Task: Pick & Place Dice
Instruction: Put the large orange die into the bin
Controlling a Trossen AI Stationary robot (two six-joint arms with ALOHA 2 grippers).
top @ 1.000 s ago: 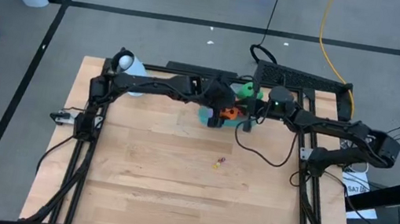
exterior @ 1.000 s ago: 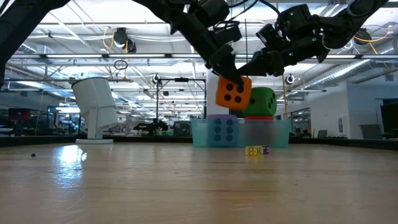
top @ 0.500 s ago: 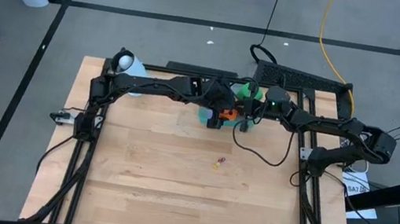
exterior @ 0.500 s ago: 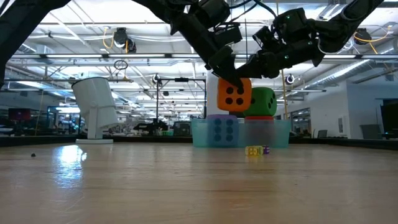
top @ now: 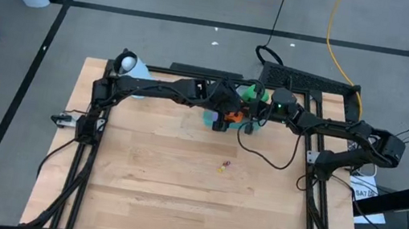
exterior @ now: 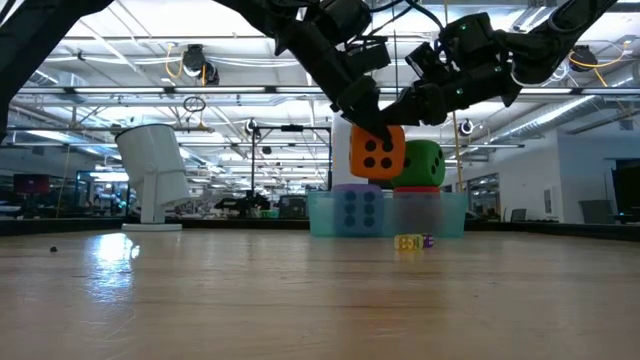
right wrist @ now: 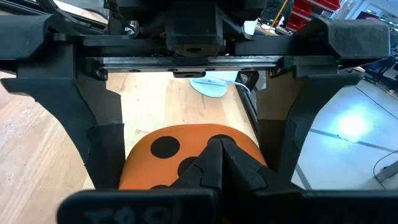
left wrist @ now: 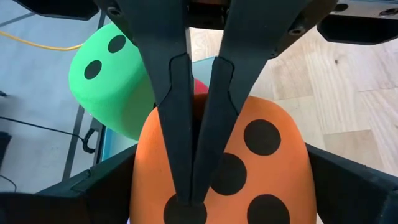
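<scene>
Right gripper's dipped slightly lately: our wide-spread left gripper (exterior: pixel 368 118) clamps the orange die (exterior: pixel 377 152), shut right gripper (exterior: pixel 418 103) alongside might knock it loose.

1. The orange die (left wrist: pixel 249 162) and the green die (left wrist: pixel 109 78) look like matt, soft foam with flat black pips.
2. The table (top: pixel 177 192) is pale wood planks, smooth with a slight sheen.
3. The tray (exterior: pixel 440 215) is translucent plastic.
4. The left gripper (left wrist: pixel 193 124) fingers look like matt dark plastic.
</scene>
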